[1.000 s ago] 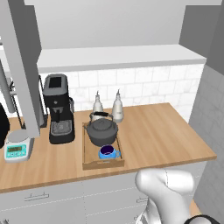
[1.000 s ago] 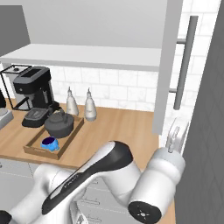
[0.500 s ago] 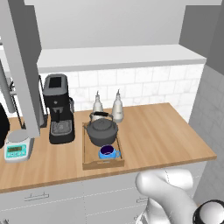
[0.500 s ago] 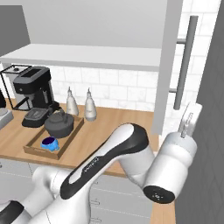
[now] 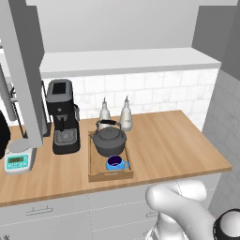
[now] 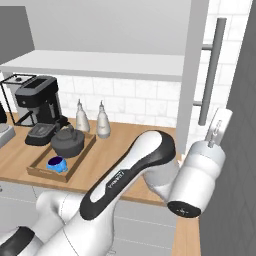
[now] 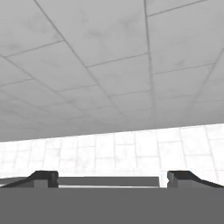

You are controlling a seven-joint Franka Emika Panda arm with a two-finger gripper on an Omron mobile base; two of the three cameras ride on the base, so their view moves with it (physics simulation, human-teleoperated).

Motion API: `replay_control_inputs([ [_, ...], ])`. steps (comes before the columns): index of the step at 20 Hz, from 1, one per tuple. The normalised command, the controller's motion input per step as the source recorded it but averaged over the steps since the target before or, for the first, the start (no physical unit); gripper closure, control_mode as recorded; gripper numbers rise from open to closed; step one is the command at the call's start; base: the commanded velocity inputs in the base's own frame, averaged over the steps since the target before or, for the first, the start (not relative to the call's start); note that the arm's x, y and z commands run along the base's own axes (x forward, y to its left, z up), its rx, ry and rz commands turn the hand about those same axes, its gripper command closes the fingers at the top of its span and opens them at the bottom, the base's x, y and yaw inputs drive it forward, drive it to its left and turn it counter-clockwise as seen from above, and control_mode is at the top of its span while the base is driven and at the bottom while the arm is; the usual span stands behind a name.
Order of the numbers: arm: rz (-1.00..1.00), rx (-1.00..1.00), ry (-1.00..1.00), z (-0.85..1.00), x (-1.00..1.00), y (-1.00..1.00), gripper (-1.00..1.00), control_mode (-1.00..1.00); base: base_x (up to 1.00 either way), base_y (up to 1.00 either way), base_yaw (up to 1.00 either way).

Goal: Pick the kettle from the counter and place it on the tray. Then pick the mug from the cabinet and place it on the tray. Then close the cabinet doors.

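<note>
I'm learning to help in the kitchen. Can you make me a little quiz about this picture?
1. True or false: the kettle stands on the tray.
2. What colour is the mug?
3. The mug sits: A) in the cupboard, B) on the tray in front of the kettle, C) beside the coffee machine.

Key: 1 true; 2 blue; 3 B.

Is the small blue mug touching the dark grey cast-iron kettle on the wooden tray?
Apart. In the right base view, a strip of bare tray floor shows between the mug and kettle; the left base view agrees.
</note>
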Motion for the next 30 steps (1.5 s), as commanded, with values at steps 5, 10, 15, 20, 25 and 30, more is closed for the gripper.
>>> replay_control_inputs([
  [5,0.0,-0.01,-0.25,0.29,-0.21,0.1,-1.0,-1.0,0.0,0.0,0.0],
  [10,0.0,-0.14,-0.27,0.34,-0.14,0.93,-1.0,-1.0,0.0,0.0,0.0],
  [15,0.0,-0.2,-0.3,0.27,-0.15,1.0,-1.0,-1.0,0.0,0.0,0.0],
  [20,0.0,-0.08,-0.04,0.43,0.15,0.69,-1.0,-1.0,0.0,0.0,0.0],
  [25,0.0,-0.1,0.03,0.39,0.29,0.56,-1.0,-1.0,0.0,0.0,0.0],
  [30,0.04,-0.19,0.15,0.44,0.06,0.39,-1.0,-1.0,0.0,0.0,0.0],
])
